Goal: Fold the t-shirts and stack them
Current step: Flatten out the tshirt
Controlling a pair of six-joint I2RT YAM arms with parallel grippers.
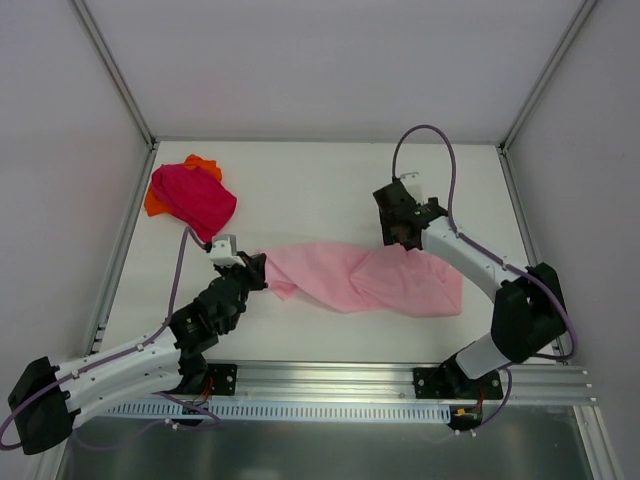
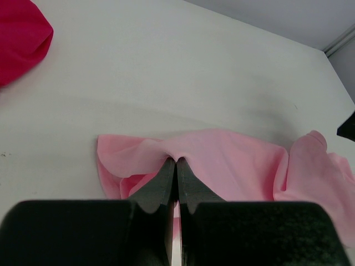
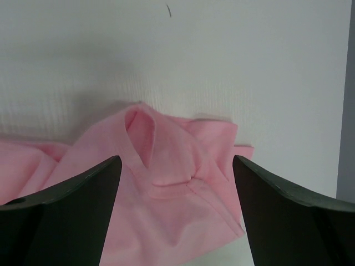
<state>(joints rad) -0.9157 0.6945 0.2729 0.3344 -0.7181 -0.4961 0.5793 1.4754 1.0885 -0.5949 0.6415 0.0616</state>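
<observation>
A light pink t-shirt (image 1: 365, 278) lies crumpled and stretched across the middle of the table. Its left end (image 2: 222, 160) is pinched in my left gripper (image 1: 256, 272), whose fingers (image 2: 161, 183) are shut on a fold of the cloth. Over the shirt's right end hovers my right gripper (image 1: 403, 238), open, with the collar part (image 3: 166, 166) lying loose between its fingers (image 3: 83, 188). A magenta t-shirt (image 1: 192, 195) lies bunched at the back left on top of an orange one (image 1: 205, 163). The magenta shirt (image 2: 19, 39) also shows in the left wrist view's corner.
The white table (image 1: 320, 180) is walled by light panels at the back and sides. A metal rail (image 1: 400, 380) runs along the near edge, where both arm bases are bolted. A purple cable (image 1: 430, 135) loops above the right arm.
</observation>
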